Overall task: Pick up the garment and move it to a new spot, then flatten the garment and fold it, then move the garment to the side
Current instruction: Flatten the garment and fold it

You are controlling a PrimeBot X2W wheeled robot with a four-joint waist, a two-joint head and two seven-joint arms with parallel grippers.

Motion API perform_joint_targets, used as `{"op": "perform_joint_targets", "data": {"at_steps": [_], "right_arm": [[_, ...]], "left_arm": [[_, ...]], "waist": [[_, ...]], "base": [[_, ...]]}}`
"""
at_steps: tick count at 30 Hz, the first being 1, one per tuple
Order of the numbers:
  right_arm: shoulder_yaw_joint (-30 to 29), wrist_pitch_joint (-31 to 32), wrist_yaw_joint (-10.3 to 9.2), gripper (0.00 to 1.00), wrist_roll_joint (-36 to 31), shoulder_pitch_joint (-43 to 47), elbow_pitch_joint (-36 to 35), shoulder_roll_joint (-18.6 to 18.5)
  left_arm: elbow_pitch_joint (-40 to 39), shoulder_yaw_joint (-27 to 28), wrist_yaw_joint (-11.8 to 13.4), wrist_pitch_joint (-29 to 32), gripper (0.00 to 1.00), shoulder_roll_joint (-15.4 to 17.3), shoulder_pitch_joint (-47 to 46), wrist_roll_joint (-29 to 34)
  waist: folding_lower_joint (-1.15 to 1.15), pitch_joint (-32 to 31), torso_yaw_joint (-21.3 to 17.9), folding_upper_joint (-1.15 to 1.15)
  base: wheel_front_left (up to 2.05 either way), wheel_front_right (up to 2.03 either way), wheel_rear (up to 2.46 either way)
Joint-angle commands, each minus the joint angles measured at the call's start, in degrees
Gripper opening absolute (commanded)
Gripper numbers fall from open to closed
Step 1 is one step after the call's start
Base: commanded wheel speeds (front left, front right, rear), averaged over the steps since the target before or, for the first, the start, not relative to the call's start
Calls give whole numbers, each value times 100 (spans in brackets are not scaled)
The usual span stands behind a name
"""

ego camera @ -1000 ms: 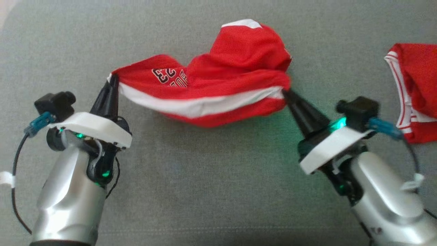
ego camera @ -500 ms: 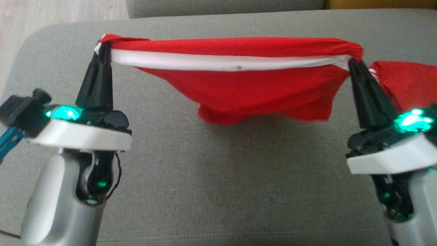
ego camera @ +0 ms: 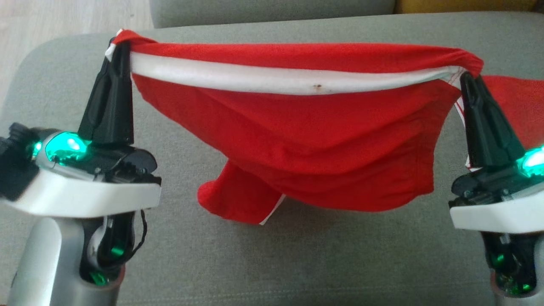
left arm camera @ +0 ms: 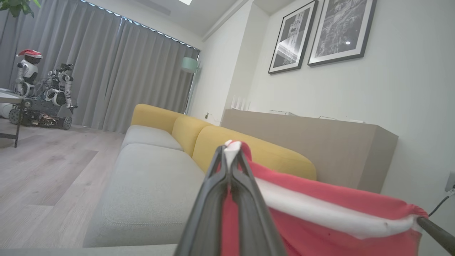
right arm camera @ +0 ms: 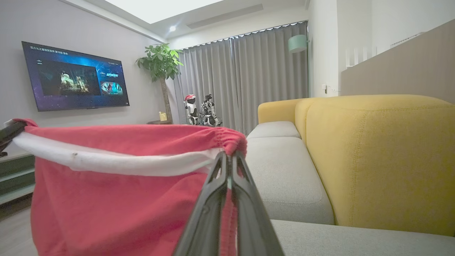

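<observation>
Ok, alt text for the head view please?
A red garment with a white band hangs stretched between the left gripper and right gripper, each shut on one end, above a grey sofa seat. Another red cloth lies at the far right.

No readable text on garment (ego camera: 297, 140) or TV (right arm camera: 74, 76)

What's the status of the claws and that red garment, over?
Left claw shut on red garment; right claw shut on its other end. Garment strung between them, sagging over grey sofa seat. Second red cloth beside right claw.
</observation>
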Motion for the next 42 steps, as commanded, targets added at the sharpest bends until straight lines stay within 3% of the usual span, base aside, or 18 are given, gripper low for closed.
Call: {"op": "perform_joint_targets", "data": {"at_steps": [1, 8, 12, 19, 26, 34, 38, 42], "right_arm": [[78, 18, -4, 0, -27, -339, -180, 24], [197, -91, -4, 0, 194, -1256, 413, -51], [316, -252, -4, 0, 486, -2400, 1256, -206], [927, -842, -4, 0, 934, -4669, 3155, -295], [1531, -1375, -4, 0, 814, -6237, 5726, 91], [2130, -1699, -4, 0, 718, -6641, 8128, 527], [2385, -1882, -4, 0, 957, -6372, 8702, 621], [2630, -2066, -4, 0, 1210, -6014, 8885, 647]], "left_arm": [[-93, 196, 2, 32, 0, 183, -350, 74], [680, 160, -202, 36, 0, 206, -1220, 69], [1513, 149, -382, -138, 0, 189, -2295, 197], [3308, 27, -626, -756, 0, 35, -4174, 623], [5574, -154, -734, -986, 0, -270, -5365, 931], [8131, -281, -829, -1027, 0, -733, -5403, 822], [8880, -246, -871, -1034, 0, -862, -5164, 655], [9073, -238, -965, -1038, 0, -914, -4913, 564]], "waist": [[0, 65, -9, 0], [0, 316, -32, 0], [0, 549, -30, 0], [0, 868, -46, 0], [0, 1142, -34, 0], [0, 1299, -50, 0], [0, 1314, -80, 0], [0, 1324, -118, 0]], "base": [[0, 0, 0], [0, 0, 0], [0, 0, 0], [0, 0, 0], [0, 0, 0], [0, 0, 0], [0, 0, 0], [0, 0, 0]]}}
